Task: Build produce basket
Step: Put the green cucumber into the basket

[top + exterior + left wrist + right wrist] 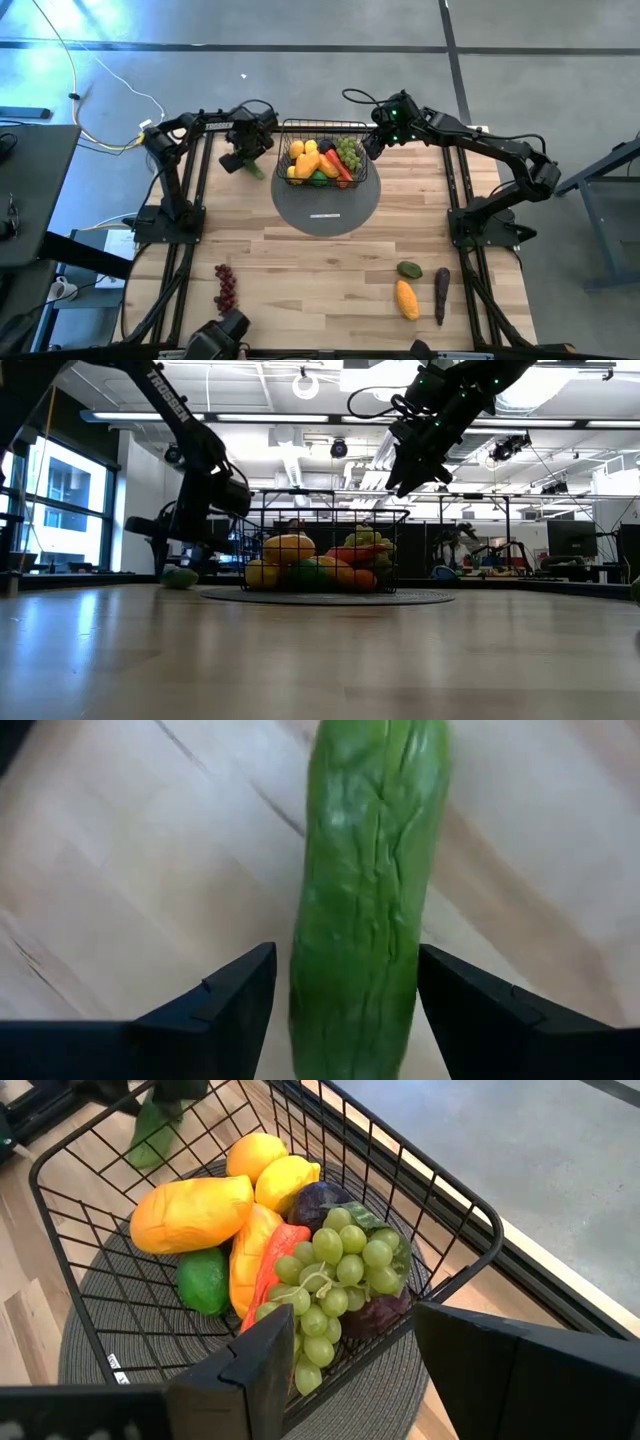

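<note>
The wooden table (330, 280) was found carrying a grey round mat (327, 208) near its far edge, and the black wire basket (300, 128) was seated on that mat. The basket was observed to be loaded with an orange mango (190, 1213), two lemons (285, 1180), a bunch of green grapes (335, 1275), a green lime-like fruit (203, 1278) and a red chili (275, 1265). The left gripper (345, 985) was positioned low at the table, just left of the basket, fingers parted on either side of a cucumber (370, 900); firm contact could not be confirmed. The right gripper (373, 140) was held above the basket's right end, fingers apart and nothing between them. Red grapes (226, 287), a mango (406, 298), an eggplant (441, 292) and a green fruit (409, 269) were noted lying on the near side.
</note>
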{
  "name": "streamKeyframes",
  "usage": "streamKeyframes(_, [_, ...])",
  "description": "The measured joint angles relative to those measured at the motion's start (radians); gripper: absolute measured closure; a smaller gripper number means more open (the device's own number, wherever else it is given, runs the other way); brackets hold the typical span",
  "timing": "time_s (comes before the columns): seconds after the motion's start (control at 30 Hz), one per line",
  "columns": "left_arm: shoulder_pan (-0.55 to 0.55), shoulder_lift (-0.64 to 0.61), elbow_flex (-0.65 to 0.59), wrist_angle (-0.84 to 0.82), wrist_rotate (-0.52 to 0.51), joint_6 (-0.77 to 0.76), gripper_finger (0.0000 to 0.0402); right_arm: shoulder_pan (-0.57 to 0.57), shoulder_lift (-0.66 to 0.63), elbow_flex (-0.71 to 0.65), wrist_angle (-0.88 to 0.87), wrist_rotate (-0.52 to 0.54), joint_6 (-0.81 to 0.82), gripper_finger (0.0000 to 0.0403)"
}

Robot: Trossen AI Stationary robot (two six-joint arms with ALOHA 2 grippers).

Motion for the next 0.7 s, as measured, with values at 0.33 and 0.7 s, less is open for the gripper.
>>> streamKeyframes(0.33, [-0.008, 0.019, 0.002, 0.006, 0.007, 0.048, 0.0195, 0.000, 0.000, 0.000, 0.000, 0.000, 0.000, 0.0213])
streamKeyframes(0.7, [-0.011, 0.020, 0.002, -0.003, -0.025, 0.261, 0.0280, 0.000, 0.000, 0.000, 0.000, 0.000, 0.000, 0.0213])
